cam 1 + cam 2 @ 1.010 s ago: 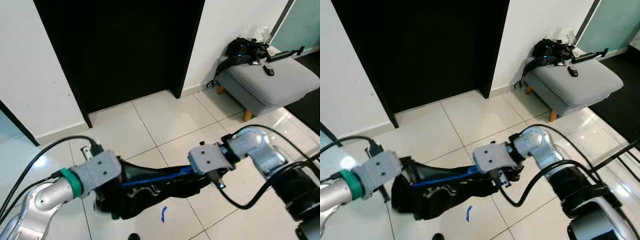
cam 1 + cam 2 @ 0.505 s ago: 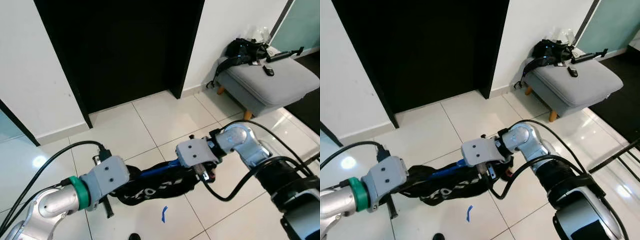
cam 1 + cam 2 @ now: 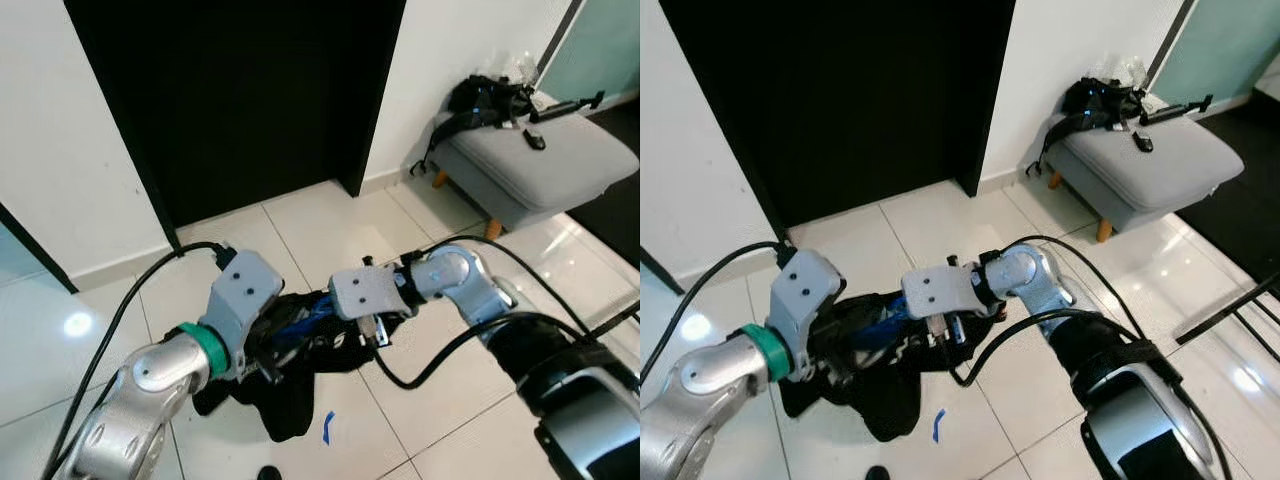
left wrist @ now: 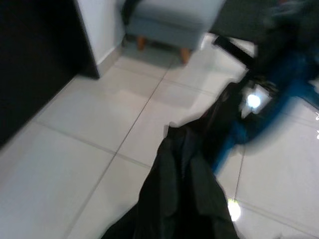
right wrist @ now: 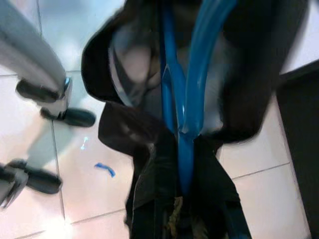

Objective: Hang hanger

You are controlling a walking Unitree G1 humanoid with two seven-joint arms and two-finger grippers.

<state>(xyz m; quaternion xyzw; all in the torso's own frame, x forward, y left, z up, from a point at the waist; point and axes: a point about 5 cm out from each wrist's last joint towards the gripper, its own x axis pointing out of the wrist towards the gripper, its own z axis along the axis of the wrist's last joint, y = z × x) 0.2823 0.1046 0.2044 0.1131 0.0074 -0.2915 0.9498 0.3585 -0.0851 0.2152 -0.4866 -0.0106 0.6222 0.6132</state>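
Underfoot you have glossy white floor tiles (image 3: pixel 330 230), with one tall black doorway (image 3: pixel 240 90) in the white far wall and one grey cushioned stool (image 3: pixel 545 160) at far right carrying a heap of black gear. Both grippers meet low over the tiles: the left gripper (image 3: pixel 270 345) holds one black garment and the right gripper (image 3: pixel 320 310) holds one blue plastic hanger (image 5: pixel 184 99) draped in it. Both finger pairs are closed.

two silver arms with grey wrist blocks, black cables, and a green ring on the left.
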